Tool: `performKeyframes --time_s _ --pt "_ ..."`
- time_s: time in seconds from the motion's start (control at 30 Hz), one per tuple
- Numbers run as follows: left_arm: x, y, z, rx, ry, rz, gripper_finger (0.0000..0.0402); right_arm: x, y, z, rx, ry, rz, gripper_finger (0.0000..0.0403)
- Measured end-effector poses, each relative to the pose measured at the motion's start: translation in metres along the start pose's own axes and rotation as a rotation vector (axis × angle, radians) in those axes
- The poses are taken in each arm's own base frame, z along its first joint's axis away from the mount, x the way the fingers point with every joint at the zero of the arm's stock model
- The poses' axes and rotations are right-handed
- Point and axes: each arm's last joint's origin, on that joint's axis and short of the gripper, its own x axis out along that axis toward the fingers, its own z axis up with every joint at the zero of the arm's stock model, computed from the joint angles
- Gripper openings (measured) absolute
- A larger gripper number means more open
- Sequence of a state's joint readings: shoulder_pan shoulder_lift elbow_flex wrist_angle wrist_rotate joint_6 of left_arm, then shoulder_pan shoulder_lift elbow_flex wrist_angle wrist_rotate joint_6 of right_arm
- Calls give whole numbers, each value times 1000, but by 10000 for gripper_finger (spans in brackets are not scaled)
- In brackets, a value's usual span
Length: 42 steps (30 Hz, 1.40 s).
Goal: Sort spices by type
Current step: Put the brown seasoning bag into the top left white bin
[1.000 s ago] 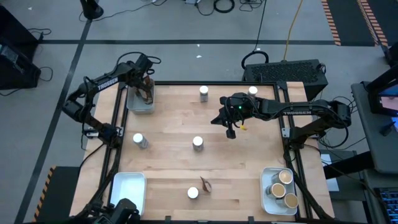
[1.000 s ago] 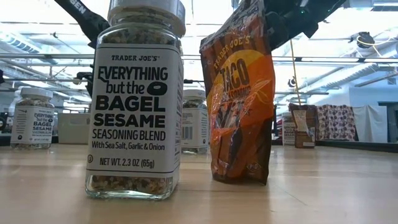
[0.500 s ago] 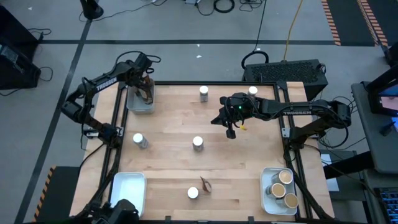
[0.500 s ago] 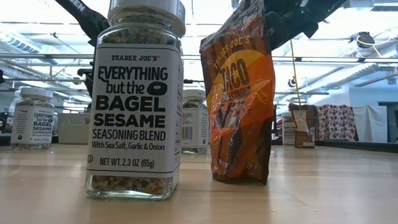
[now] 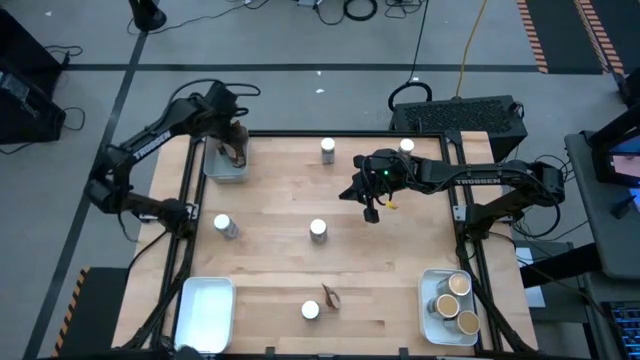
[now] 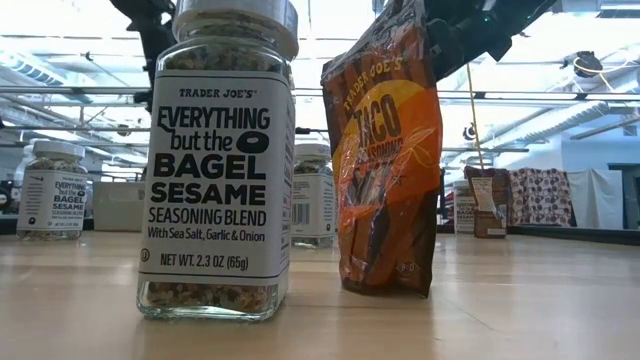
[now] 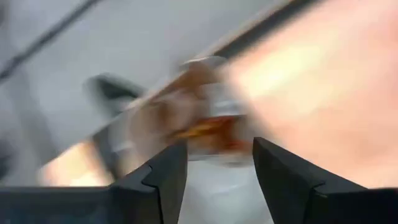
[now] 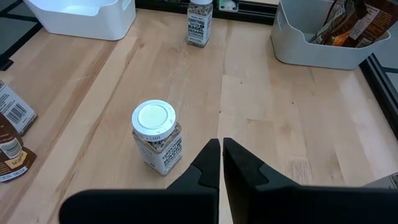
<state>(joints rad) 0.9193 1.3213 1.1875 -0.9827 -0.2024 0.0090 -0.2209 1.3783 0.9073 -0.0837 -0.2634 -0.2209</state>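
Brown sachets (image 5: 237,152) lie in the far-left tray (image 5: 222,172). My left gripper (image 5: 228,128) hangs just above them, open (image 7: 217,171), with nothing between its fingers. White-lidded jars stand on the table: two at the far edge (image 5: 328,150) (image 5: 407,147), one at the left (image 5: 224,226), one in the middle (image 5: 318,230), one near the front (image 5: 310,310). Beside that last jar stands a sachet (image 5: 330,295). My right gripper (image 5: 371,208) hovers shut right of centre, above the table and short of the middle jar (image 8: 155,140).
A white tray (image 5: 205,305) sits at the near left corner. The near-right tray (image 5: 428,300) holds tan-lidded jars (image 5: 458,285). In the low view the front jar (image 6: 220,160) and the sachet (image 6: 385,160) stand close before the camera. Bare wood lies between the jars.
My left gripper has risen from the far-left tray and tipped steeper, the arm's elbow swinging out past the table's left edge. The sachets stay in the tray.
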Motion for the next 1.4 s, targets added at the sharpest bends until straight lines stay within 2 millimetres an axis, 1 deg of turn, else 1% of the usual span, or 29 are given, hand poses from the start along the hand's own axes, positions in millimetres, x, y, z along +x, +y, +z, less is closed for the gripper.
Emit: performKeyframes --time_s 0.07,0.13,0.33,0.43,0.5,0.57,0.63,0.7,0.77,0.9,1.0,1.07,1.17,1.27,1.4 --pt "-11 -10 0 23 -51 -142 187 0 0 0 0 0 0 0" --pt "-22 -22 0 51 -114 -247 187 0 0 0 0 0 0 0" --pt "-56 -59 -5 175 -288 -381 187 0 0 0 22 -1 0 0" --pt "-69 -81 -10 257 -350 -450 187 0 0 0 25 0 0 0" --pt "-77 -97 -13 342 -400 -497 187 0 0 0 23 0 -2 0" --pt "-83 -115 -17 423 -462 -544 187 0 -1 0 29 10 -49 0" --pt "-85 -134 -19 480 -533 -588 187 -6 -4 1 59 26 -164 0" --pt "-81 -152 -21 541 -572 -612 187 -15 -5 4 95 25 -271 0" --pt "-72 -168 -19 585 -624 -624 187 -28 -4 5 123 41 -317 0" --pt "-44 -195 -9 602 -699 -654 187 -50 4 5 181 67 -353 0" --pt "-24 -216 2 605 -749 -736 187 -64 8 2 230 112 -482 0" --pt "-13 -230 9 602 -823 -796 187 -71 10 -7 255 151 -604 0" --pt "2 -247 19 576 -931 -819 187 -82 9 -15 291 154 -752 0" --pt "15 -264 34 520 -971 -841 187 -92 8 -18 329 126 -807 0" --pt "32 -290 55 512 -966 -846 187 -103 6 -19 373 80 -846 0"
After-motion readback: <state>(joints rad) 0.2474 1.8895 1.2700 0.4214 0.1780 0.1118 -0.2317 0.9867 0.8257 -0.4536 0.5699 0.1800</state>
